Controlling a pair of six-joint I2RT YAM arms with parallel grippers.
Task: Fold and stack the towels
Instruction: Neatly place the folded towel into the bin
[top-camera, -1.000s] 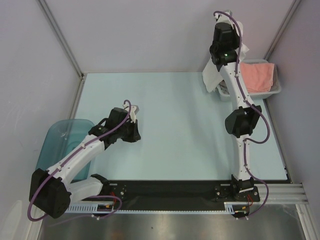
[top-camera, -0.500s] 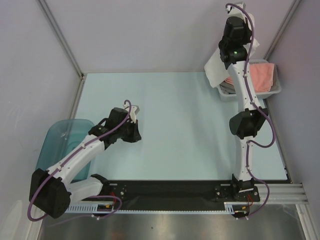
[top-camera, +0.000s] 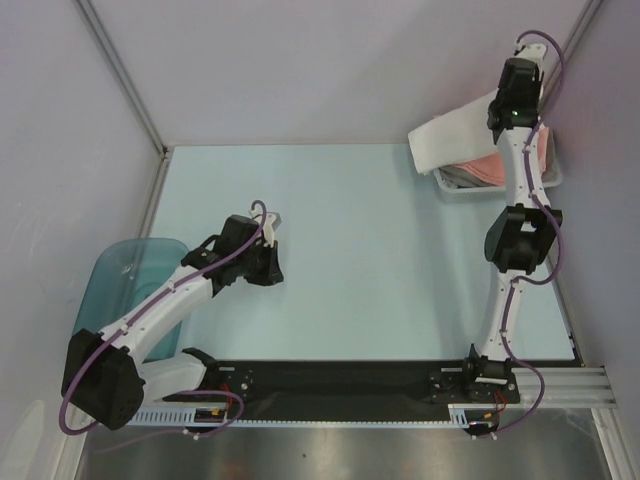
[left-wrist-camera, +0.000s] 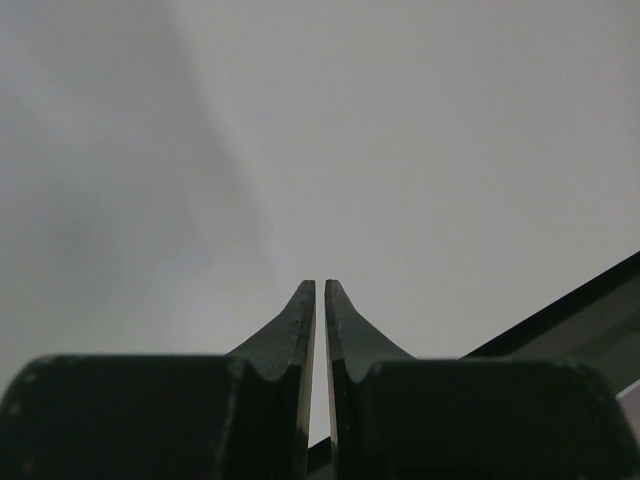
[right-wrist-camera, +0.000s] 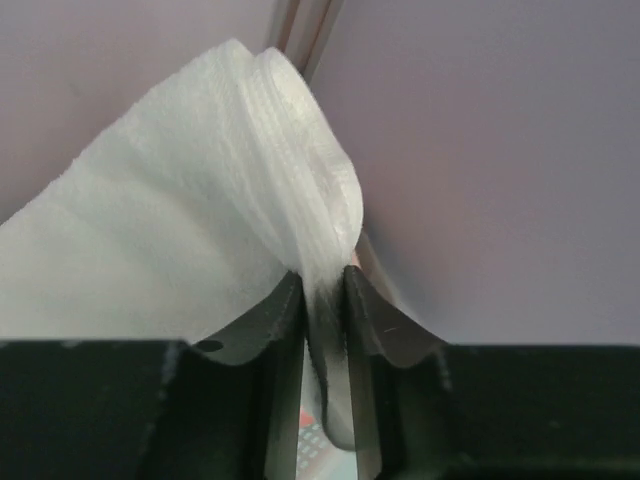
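Note:
My right gripper (top-camera: 503, 93) is raised high at the back right, above the white mesh basket (top-camera: 447, 185), and is shut on the white towel (top-camera: 450, 133). The towel hangs to the left of the gripper, over the basket. In the right wrist view the white towel (right-wrist-camera: 190, 230) is pinched between the fingers (right-wrist-camera: 283, 310). The salmon-pink towel (top-camera: 492, 165) lies in the basket, partly hidden by the arm. My left gripper (top-camera: 270, 222) is shut and empty, low over the left middle of the table. The grey towel shows under the salmon-pink one in the basket.
The teal plastic tub (top-camera: 120, 280) sits at the table's left edge, under my left arm. Pale walls stand at the back and both sides. A black strip (top-camera: 350, 385) runs along the near edge by the arm bases.
My right gripper has lowered the white towel a little and swung to the right, from beside the basket's left to high above its far side. The left arm has barely moved.

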